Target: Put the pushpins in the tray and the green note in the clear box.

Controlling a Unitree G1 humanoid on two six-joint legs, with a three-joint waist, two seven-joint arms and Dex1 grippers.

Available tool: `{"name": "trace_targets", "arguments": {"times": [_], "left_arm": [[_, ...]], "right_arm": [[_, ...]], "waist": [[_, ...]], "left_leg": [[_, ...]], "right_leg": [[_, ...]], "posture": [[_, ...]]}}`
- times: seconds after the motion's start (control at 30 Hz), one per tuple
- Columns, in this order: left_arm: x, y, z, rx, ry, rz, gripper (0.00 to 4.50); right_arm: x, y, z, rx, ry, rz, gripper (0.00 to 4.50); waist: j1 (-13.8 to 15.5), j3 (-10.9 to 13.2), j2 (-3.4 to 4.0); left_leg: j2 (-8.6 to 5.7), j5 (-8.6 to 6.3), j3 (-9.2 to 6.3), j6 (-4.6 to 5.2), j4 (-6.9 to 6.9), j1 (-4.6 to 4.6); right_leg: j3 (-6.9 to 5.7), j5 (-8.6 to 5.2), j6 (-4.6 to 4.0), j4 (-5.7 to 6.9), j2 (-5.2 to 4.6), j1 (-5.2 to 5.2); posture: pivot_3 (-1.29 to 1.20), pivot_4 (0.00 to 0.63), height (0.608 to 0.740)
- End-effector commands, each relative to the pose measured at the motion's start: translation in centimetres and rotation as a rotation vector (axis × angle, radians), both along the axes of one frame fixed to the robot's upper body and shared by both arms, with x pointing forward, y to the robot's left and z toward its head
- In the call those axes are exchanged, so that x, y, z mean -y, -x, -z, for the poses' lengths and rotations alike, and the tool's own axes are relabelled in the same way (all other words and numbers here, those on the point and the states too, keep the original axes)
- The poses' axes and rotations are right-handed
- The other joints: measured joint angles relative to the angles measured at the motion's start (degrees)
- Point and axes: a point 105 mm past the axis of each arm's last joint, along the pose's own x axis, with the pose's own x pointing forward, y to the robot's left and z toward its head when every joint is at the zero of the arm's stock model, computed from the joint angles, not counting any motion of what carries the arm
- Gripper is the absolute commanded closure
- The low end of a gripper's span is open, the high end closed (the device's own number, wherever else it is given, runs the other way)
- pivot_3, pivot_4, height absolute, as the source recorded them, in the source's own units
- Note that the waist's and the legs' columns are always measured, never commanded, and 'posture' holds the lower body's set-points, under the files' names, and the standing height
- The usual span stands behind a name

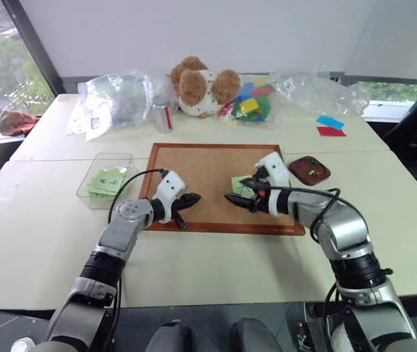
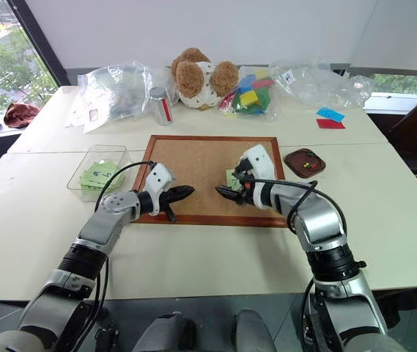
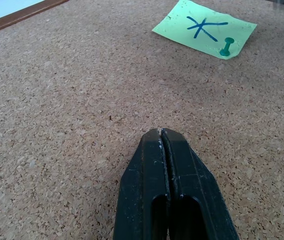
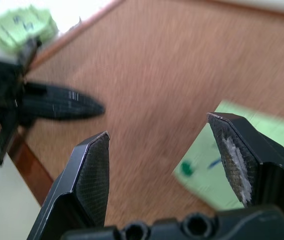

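A pale-green note (image 3: 204,29) with a dark X lies on the corkboard (image 1: 208,169), held by a green pushpin (image 3: 226,46) at one corner. My right gripper (image 4: 156,125) hovers open just above the board beside the note (image 4: 241,160) and its pin (image 4: 185,168). Facing it from the left, my left gripper (image 1: 193,198) is shut and empty, low over the cork. The dark tray (image 1: 290,165) sits right of the board with small specks inside. Left of the board stands the clear box (image 1: 94,165), holding green notes (image 1: 107,180).
At the back of the table are a teddy bear (image 1: 197,84), crinkled plastic bags (image 1: 116,95), a can (image 1: 163,117) and coloured blocks (image 1: 251,106). Blue and red papers (image 1: 330,126) lie at the back right. Windows border the table's far corners.
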Motion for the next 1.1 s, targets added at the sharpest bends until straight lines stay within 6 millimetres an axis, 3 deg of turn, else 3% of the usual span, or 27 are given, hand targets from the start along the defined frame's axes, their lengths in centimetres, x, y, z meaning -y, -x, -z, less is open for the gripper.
{"name": "trace_targets", "arguments": {"times": [0.03,0.17,0.53,0.63,0.7,0.9,1.1], "left_arm": [[-0.8,1.1,3.6,-0.124,-0.07,-0.013,4.5],[-0.7,1.2,3.7,-0.126,-0.069,-0.014,4.5],[-0.8,1.3,3.7,-0.124,-0.068,-0.017,4.5],[-0.8,1.3,3.7,-0.124,-0.067,-0.018,4.5],[-0.8,1.3,3.7,-0.125,-0.067,-0.018,4.5],[-0.8,1.3,3.8,-0.127,-0.066,-0.019,4.5],[-0.7,1.4,4.1,-0.144,-0.069,-0.017,4.5]], "right_arm": [[0.4,-0.9,-0.2,0.051,0.018,0.033,1.35],[0.4,-1.3,-0.3,0.059,0.015,0.04,2.76],[0.6,-1.4,0.9,0.03,0.024,0.043,2.76],[0.8,-1.5,1.0,0.026,0.033,0.047,3.57],[0.8,-1.5,1.0,0.024,0.032,0.044,4.44],[0.6,-1.3,0.0,0.042,0.026,0.027,4.44],[0.2,-0.8,-4.3,0.126,-0.001,-0.007,4.44]], "waist": [[0.02,0.0,0.0],[0.01,0.0,0.0],[-0.01,0.0,0.0],[-0.01,0.0,0.0],[-0.01,0.0,0.0],[0.0,0.0,0.0],[0.06,0.01,0.01]], "left_leg": [[0.0,0.0,0.0,0.0,0.0,0.01],[0.0,0.01,0.0,-0.01,-0.01,0.02],[0.0,0.0,0.0,-0.01,-0.01,0.02],[0.0,0.0,0.0,-0.01,-0.01,0.02],[0.0,0.0,0.0,-0.01,-0.01,0.02],[0.0,0.0,0.0,-0.01,-0.01,0.02],[0.0,0.0,0.0,-0.01,-0.04,-0.01]], "right_leg": [[0.0,0.0,0.0,0.0,0.0,0.01],[-0.02,0.0,0.0,0.0,0.0,0.02],[-0.02,0.0,0.0,-0.01,0.01,0.02],[-0.02,0.0,0.0,-0.01,0.01,0.02],[-0.02,0.0,0.0,-0.01,0.01,0.02],[-0.02,0.0,0.0,-0.02,0.01,0.02],[-0.02,0.0,0.0,-0.03,0.01,-0.02]], "posture": [[0.0,0.15,0.74],[0.0,0.15,0.74],[0.0,0.15,0.74],[0.0,0.15,0.74],[0.0,0.15,0.74],[0.0,0.15,0.74],[0.0,0.15,0.74]]}}
